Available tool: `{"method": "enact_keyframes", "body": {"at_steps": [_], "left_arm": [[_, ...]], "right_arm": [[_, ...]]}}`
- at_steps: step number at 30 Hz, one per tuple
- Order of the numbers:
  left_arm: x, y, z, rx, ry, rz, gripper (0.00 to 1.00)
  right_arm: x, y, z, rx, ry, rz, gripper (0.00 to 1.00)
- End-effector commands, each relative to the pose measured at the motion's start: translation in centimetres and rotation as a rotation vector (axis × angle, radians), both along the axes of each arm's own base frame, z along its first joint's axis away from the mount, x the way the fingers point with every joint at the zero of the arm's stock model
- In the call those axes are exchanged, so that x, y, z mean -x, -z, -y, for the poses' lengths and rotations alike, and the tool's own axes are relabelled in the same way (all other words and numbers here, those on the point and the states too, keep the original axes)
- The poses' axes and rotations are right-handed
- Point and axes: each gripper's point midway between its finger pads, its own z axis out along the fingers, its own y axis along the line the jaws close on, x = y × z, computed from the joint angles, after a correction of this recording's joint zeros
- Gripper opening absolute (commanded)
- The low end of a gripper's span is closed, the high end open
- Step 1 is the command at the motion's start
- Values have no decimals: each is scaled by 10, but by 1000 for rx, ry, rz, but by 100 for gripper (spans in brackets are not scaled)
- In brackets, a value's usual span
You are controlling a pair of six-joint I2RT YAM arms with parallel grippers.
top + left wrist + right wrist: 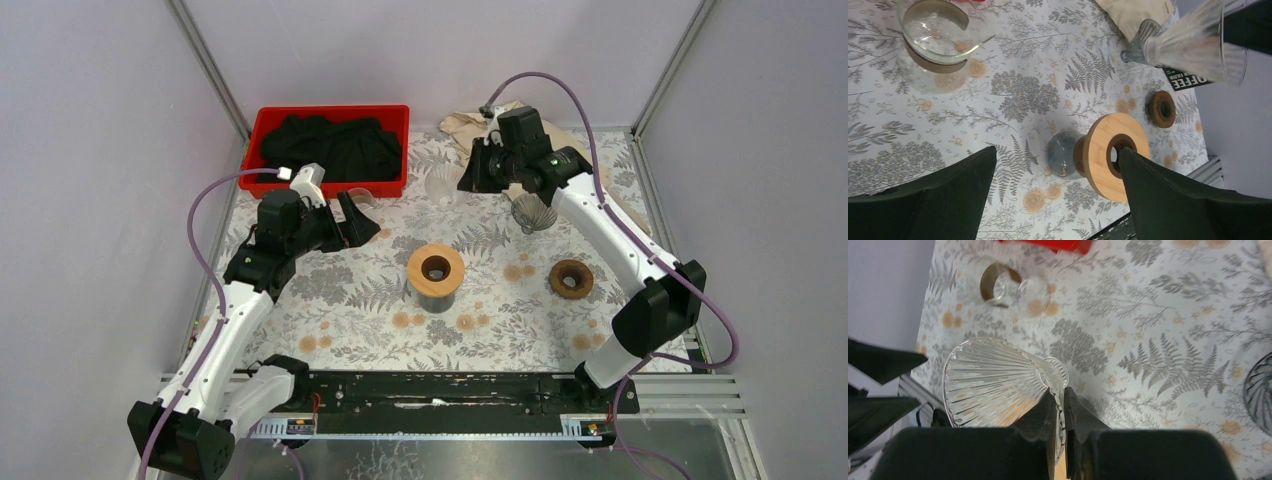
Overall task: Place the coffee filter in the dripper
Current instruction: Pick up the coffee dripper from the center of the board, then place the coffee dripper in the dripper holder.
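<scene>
A clear ribbed glass dripper [993, 380] is held tilted above the table, its wide mouth towards my right gripper. My right gripper [1063, 405] is shut on its wide rim. They also show in the top view, the dripper [440, 185] and the gripper [460, 178], and the dripper in the left wrist view [1193, 45]. A cream cloth lies at the back of the table behind the right arm, and in the left wrist view [1138, 15]. My left gripper [358, 222] is open and empty, in its own view [1058, 150] above the mat.
A glass carafe with a wooden collar [435, 270] stands mid-table. A grey ribbed glass cone [533, 212] and a small wooden ring [571, 279] sit to its right. A glass beaker [362, 197] stands by the red bin [330, 112] holding black cloth.
</scene>
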Motion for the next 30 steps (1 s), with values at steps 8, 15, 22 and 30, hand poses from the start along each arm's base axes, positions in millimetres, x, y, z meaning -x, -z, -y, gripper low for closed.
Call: {"method": "enact_keyframes", "body": {"at_steps": [8, 15, 22, 30], "left_arm": [[2, -44, 31, 203, 86, 58, 100], [7, -46, 43, 247, 115, 30, 99], [15, -41, 63, 257, 167, -6, 97], [22, -26, 80, 248, 207, -52, 91]], "right_arm": [[73, -4, -35, 39, -199, -9, 0], [97, 8, -42, 55, -257, -38, 0], [108, 17, -40, 70, -281, -59, 0], [115, 31, -39, 82, -301, -77, 0]]}}
